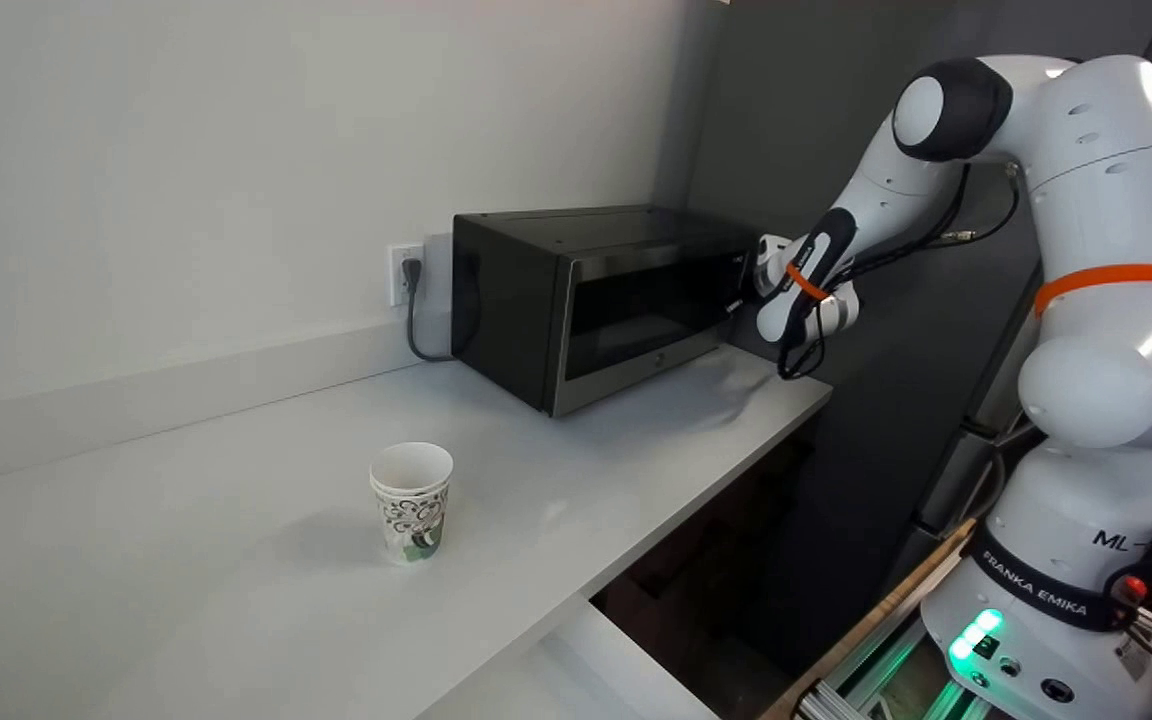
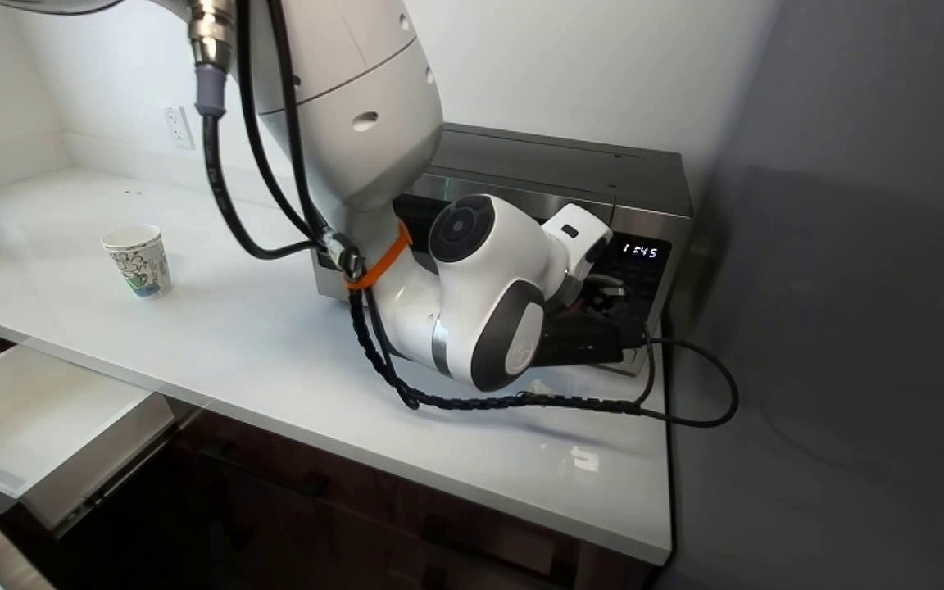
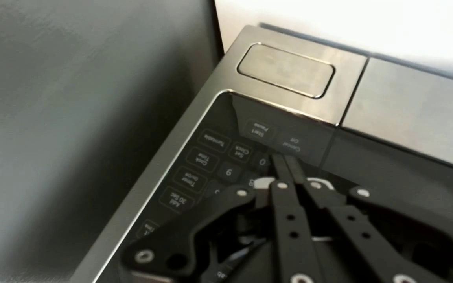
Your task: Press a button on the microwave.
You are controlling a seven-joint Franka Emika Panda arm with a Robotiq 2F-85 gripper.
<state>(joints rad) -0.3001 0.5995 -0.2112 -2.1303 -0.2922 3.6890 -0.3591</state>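
The microwave (image 1: pixel 511 310) is a dark box with a wide glass door. It stands against the wall, and its lit clock shows in an exterior view (image 2: pixel 640 251). In the wrist view its keypad (image 3: pixel 228 171) appears upside down, with number keys, Start/Pause, Cancel/Off and a large metal button (image 3: pixel 285 70) beyond them. My gripper (image 3: pixel 285 157) is shut and empty, its two fingertips together in front of the panel beside the 0 key and near Cancel/Off. I cannot tell whether the tips touch the panel. Part of the keypad is hidden behind the fingers. The arm partly covers the microwave's front (image 2: pixel 554 168).
Stacked paper cups (image 1: pixel 411 505) stand on the white counter (image 1: pixel 266 600), also seen in an exterior view (image 2: pixel 140 262). A grey panel (image 2: pixel 841 328) rises close beside the microwave's keypad side. An open drawer (image 2: pixel 46 410) juts out below the counter. A cable (image 2: pixel 718 377) loops from the gripper.
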